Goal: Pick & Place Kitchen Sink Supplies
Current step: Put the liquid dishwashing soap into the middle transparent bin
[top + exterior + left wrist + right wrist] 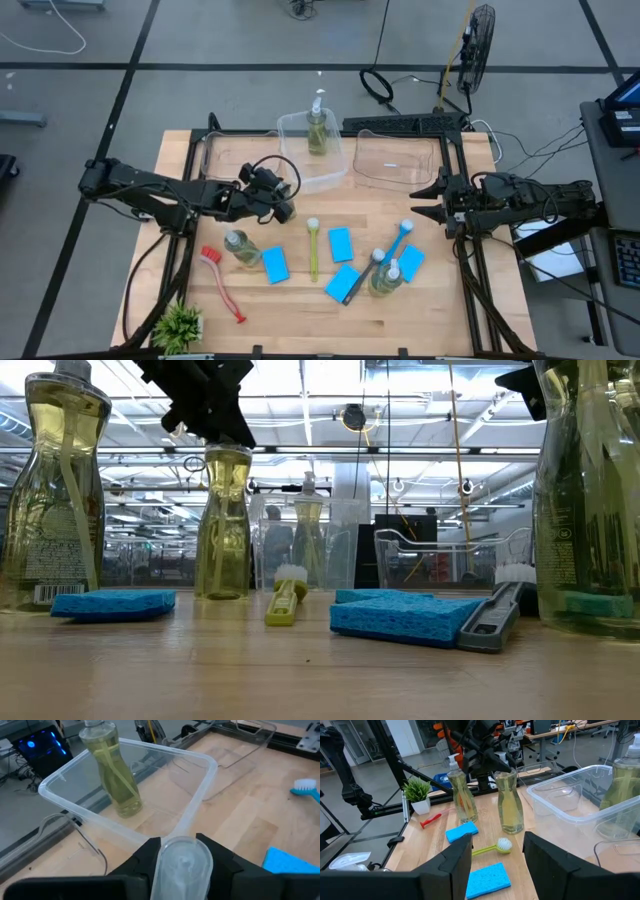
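My left gripper point(285, 205) is shut on the top of a clear pump bottle of yellow-green liquid point(510, 802), left of the table's middle. Its own bulk hides that bottle in the high view. A second bottle point(317, 130) stands inside the middle clear tub point(335, 175). Two more bottles point(240, 248) point(385, 278) stand on the wood. Several light-blue sponges point(275, 265) lie flat near the front. With them lie a red brush point(222, 285), a yellow-green brush point(312, 250) and a blue brush point(397, 242). My right gripper point(425, 200) hovers open at the right, holding nothing. My left gripper pinches the bottle's clear pump head point(182, 865) between its two fingers point(150, 855), one on each side. The fingers slant downward from the table's left side. The bottle stands upright with its base point(222, 595) on the table.
A clear tub point(395, 160) stands at the back right, and another clear container point(225, 155) at the back left. A small green potted plant point(178, 325) sits at the front left corner. Bare wood shows between the tubs and the row of supplies.
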`<action>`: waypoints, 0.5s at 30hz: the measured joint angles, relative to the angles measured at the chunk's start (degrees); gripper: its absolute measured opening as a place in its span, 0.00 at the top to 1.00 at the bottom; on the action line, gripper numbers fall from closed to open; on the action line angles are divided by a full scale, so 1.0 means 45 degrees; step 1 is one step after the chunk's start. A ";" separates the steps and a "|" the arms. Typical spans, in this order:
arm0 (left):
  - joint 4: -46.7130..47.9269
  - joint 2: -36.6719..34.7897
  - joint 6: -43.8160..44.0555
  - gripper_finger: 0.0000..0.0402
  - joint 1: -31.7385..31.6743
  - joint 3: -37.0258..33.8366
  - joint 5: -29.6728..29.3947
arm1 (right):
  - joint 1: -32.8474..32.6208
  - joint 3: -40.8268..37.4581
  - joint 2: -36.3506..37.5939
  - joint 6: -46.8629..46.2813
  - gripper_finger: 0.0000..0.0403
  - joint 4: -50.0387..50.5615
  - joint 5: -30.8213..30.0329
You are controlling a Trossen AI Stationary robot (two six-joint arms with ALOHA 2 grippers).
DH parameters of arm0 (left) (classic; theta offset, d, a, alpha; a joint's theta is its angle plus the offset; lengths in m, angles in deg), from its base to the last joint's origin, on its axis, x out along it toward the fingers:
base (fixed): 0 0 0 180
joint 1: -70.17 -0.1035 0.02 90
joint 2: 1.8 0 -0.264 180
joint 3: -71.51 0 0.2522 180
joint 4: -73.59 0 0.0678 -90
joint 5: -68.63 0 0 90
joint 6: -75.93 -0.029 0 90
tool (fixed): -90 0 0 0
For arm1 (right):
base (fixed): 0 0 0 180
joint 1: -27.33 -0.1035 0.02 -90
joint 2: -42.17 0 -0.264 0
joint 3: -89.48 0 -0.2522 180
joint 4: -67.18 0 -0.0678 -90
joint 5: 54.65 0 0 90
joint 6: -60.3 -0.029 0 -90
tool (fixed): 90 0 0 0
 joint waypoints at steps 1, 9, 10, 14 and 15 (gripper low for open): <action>-0.0060 0.0000 -0.0007 0.73 -0.0003 0.0000 -0.0004 | 0.0005 0.0000 -0.0005 0.0000 0.59 0.0000 -0.0005; -0.0578 -0.0226 -0.0624 0.73 -0.0003 0.0352 -0.0161 | 0.0004 0.0000 -0.0003 -0.0002 0.59 0.0000 -0.0003; -0.0654 -0.0262 -0.0764 0.73 -0.0003 0.0559 -0.0217 | 0.0004 0.0000 0.0000 0.0000 0.59 0.0000 -0.0001; -0.0811 -0.0345 -0.1325 0.73 0.0033 0.1452 -0.0240 | 0.0005 0.0000 -0.0001 0.0000 0.59 0.0000 0.0000; -0.0784 -0.0345 -0.1540 0.73 0.0046 0.1728 -0.0256 | 0.0000 0.0000 -0.0001 0.0000 0.59 0.0000 -0.0001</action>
